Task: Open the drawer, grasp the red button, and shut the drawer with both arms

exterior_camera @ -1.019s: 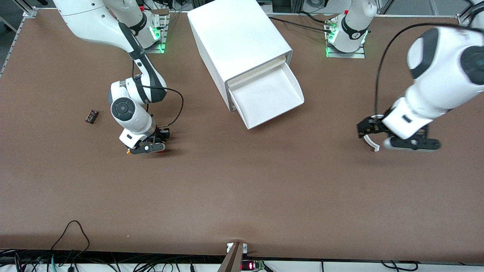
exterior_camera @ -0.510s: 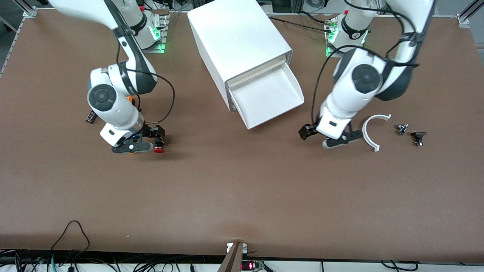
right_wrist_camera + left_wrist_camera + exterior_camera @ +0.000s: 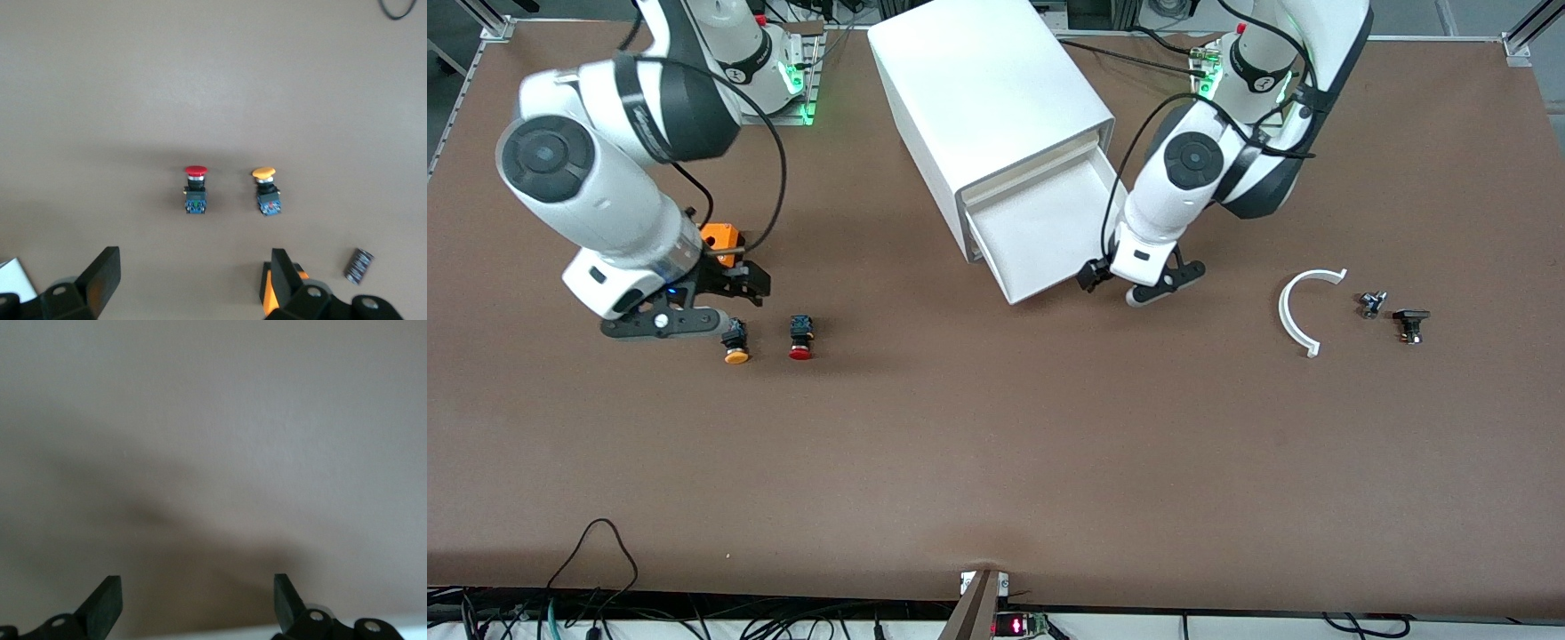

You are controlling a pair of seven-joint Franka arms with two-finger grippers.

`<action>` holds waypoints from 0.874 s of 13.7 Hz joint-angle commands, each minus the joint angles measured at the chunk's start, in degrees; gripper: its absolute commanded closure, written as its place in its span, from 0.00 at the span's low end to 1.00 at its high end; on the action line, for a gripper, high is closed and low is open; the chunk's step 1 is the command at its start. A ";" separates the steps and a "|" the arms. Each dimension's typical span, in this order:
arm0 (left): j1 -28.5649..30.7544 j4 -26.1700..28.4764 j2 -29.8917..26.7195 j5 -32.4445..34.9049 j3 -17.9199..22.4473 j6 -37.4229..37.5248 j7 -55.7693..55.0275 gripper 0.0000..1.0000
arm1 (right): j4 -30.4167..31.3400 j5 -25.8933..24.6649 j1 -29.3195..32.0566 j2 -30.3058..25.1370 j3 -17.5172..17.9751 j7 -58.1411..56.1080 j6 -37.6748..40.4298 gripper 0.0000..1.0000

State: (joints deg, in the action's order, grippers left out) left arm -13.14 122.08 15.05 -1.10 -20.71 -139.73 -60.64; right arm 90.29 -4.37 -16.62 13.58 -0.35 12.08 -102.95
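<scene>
The drawer (image 3: 1040,233) stands pulled out of the white cabinet (image 3: 978,84), its tray bare. The red-capped button (image 3: 800,339) (image 3: 195,189) lies on the table toward the right arm's end, with nothing holding it. My right gripper (image 3: 725,307) (image 3: 190,283) hangs open high above the table, over the spot beside the button and a yellow-capped one (image 3: 735,346) (image 3: 265,190). My left gripper (image 3: 1134,284) (image 3: 197,607) is open and empty, low at the front corner of the drawer, with bare table between its fingers.
An orange box (image 3: 720,238) (image 3: 267,297) sits by the right gripper's finger. A small dark cylinder (image 3: 359,265) lies close by. A white curved piece (image 3: 1303,307) and two small dark parts (image 3: 1371,304) (image 3: 1410,324) lie toward the left arm's end.
My right gripper opened, left the red button on the table and rose away toward the right arm's end. My left arm swung from the white curved piece to the drawer's front corner.
</scene>
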 commanded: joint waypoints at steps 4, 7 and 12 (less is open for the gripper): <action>0.48 6.41 -3.19 -1.10 -9.34 -0.37 -6.93 0.00 | -3.90 0.68 10.45 -1.54 0.35 0.48 2.93 0.00; 0.48 7.38 -3.62 -1.45 -14.52 0.16 -8.09 0.00 | -4.24 0.68 13.98 -4.44 -0.17 -0.39 5.29 0.00; 1.27 7.38 -3.62 -1.54 -15.60 -0.01 -8.01 0.00 | -3.64 0.94 13.98 -9.09 -4.75 -5.93 13.37 0.00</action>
State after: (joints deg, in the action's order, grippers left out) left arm -12.72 128.01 13.45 -1.11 -35.34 -139.69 -68.69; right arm 86.09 -4.36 -2.86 6.95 -4.83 7.87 -92.78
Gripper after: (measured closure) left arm 0.000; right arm 0.000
